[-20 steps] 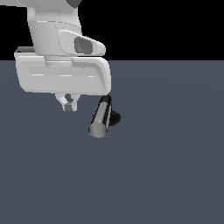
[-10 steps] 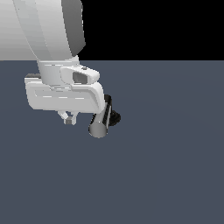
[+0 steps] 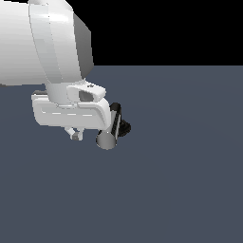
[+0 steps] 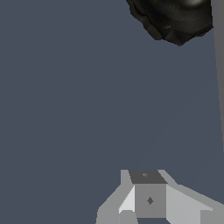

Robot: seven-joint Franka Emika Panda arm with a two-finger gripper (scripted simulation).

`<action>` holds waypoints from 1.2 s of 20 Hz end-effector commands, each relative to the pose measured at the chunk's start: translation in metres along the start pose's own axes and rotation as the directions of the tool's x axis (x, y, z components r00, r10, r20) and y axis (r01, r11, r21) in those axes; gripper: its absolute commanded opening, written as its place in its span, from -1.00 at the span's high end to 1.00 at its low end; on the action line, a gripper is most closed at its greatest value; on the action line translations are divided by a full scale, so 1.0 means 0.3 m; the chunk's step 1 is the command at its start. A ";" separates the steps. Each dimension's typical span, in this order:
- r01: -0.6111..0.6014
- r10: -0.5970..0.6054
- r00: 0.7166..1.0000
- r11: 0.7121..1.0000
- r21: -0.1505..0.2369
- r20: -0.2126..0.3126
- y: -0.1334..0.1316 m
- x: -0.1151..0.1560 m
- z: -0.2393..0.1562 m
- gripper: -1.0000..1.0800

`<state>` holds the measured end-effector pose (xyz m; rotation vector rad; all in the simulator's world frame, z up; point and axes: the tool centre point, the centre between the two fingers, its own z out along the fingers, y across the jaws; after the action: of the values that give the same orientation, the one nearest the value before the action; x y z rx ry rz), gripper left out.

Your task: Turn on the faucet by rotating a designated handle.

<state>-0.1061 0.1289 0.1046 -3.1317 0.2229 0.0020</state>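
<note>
Your gripper [image 3: 75, 135] hangs just beside the handle [image 3: 110, 133], which lies off its side toward the exterior view's right, its long axis running from the flat round end back to the faucet's black base [image 4: 175, 17]; whether the jaws are wide or narrow you cannot tell.

Since the earlier pictures the white robot arm [image 3: 52, 47] swings in from the upper left of the exterior view and now fills much more of that corner, its big link hiding more of the black background. The gripper [image 3: 74, 135] sits lower in the frame than a second ago, its body now overlapping more of the handle [image 3: 110, 134]. The handle's flat round end faces the same way as before, and less of the bar's length shows
</note>
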 end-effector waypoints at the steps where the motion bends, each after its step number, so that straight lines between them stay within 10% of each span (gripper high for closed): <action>1: -0.001 0.001 1.000 1.000 0.000 -0.001 -0.003 0.005 0.007 1.00; 24: -0.002 0.002 1.000 1.000 -0.001 -0.001 0.289 0.027 0.013 1.00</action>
<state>-0.1112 0.0690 0.1052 -3.1335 0.1604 -0.0106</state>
